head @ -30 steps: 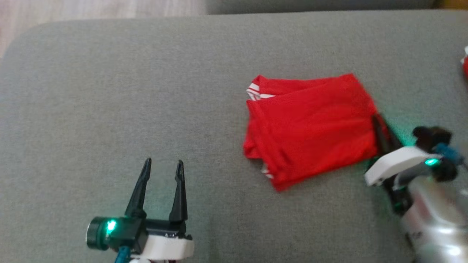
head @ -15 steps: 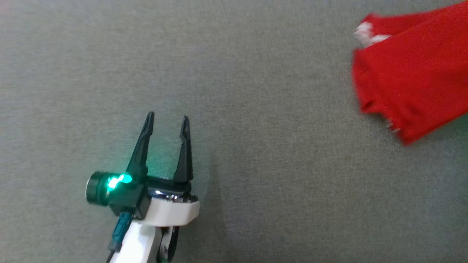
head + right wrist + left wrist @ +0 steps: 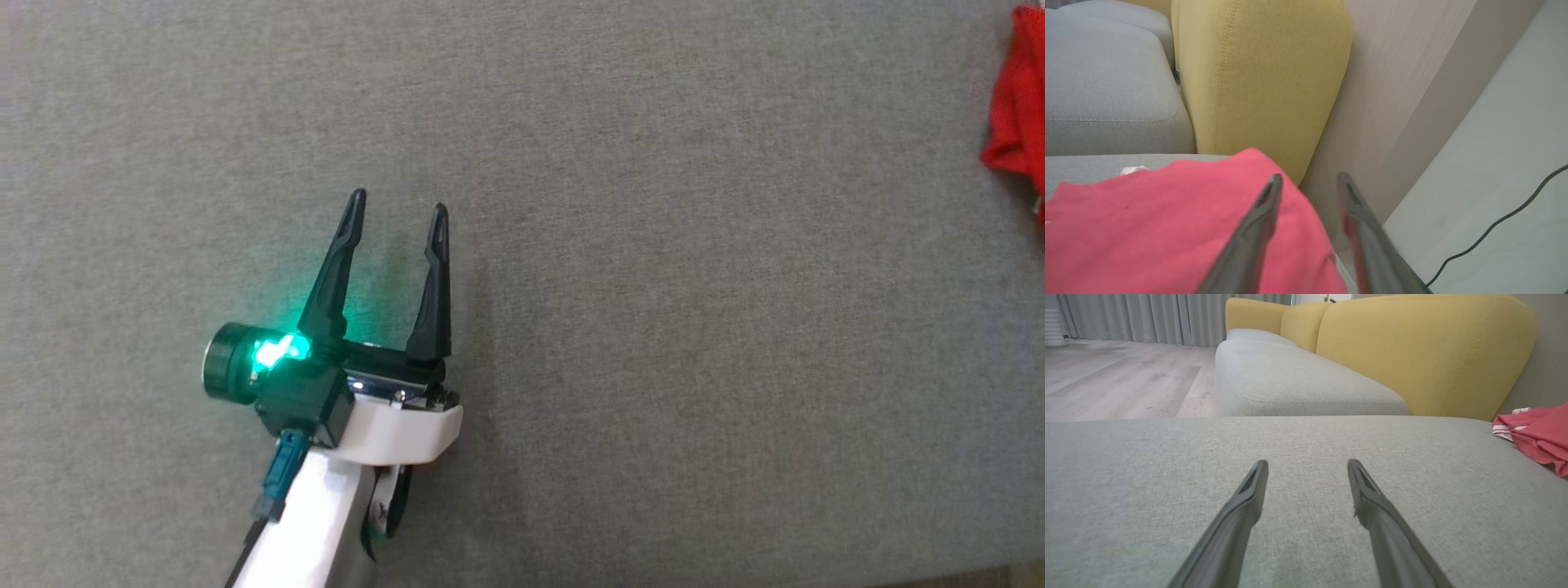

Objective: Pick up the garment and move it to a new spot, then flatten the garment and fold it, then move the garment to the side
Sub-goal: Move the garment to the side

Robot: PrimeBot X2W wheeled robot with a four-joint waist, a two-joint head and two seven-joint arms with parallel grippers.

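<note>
Two claws stand spread, empty. The garment (image 3: 1015, 122) lies well right of the left claw (image 3: 398, 200), beside the right claw (image 3: 1309, 175).

Head view: garment (image 3: 1016, 122) clipped by the right edge, so I get a red strip and can't read its folds. My left forearm (image 3: 306, 523) runs off the bottom edge.
Left wrist view: garment (image 3: 1537, 435) clipped at right.
Right wrist view: my right gripper (image 3: 1309, 177) is blurred, fingers apart. One finger overlaps the garment (image 3: 1167, 220); contact undeterminable.
</note>
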